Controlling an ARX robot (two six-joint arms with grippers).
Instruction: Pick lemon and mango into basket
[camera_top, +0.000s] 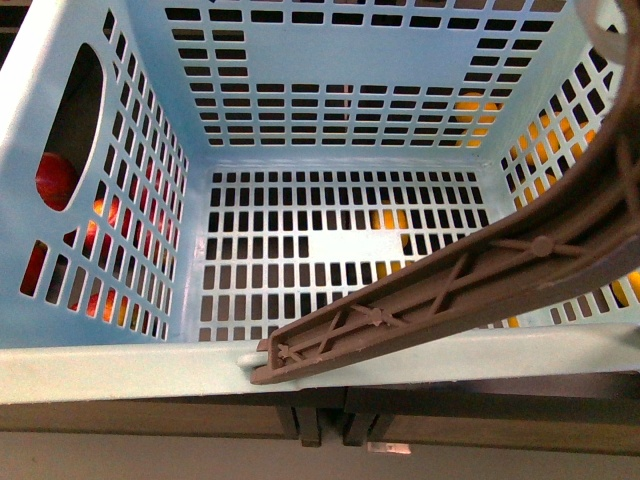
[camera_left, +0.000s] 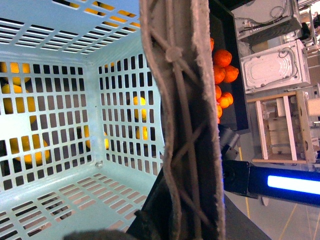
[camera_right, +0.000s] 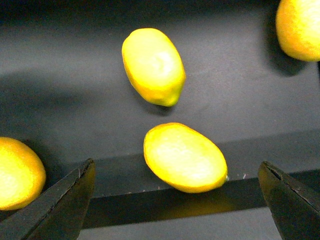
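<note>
"Two grippers to log. State of each?"

"Item one, right gripper (camera_right: 176, 165): jaws wide apart, holding nothing, poised over a yellow lemon (camera_right: 185, 157) that lies between the fingertips. Item two, left gripper: not seen in any view (the brown handle (camera_left: 182, 125) fills its camera), so I cannot tell its state."

"Location of stock?"

"Lemon: on its side on the dark shelf (camera_right: 75, 95), at the edge of a step in it. Second lemon (camera_right: 152, 65): near the first, not touching. Two more yellow-orange fruits, cut by the frame; either may be the mango, I cannot say. Basket (camera_top: 100, 365): in front of me, nothing inside; yellow fruit shows through its right and far walls."

"Handling note?"

"The step, I judge, is the grasp on the lemon. Its long axis runs nearly from fingertip to fingertip, so I would turn my wrist to span the narrower width, descend straight, and close gently with both fingers meeting it together; one finger landing first could roll it off the step. Lift clear, then enter the basket left of the handle, which lies across its right side."
</note>
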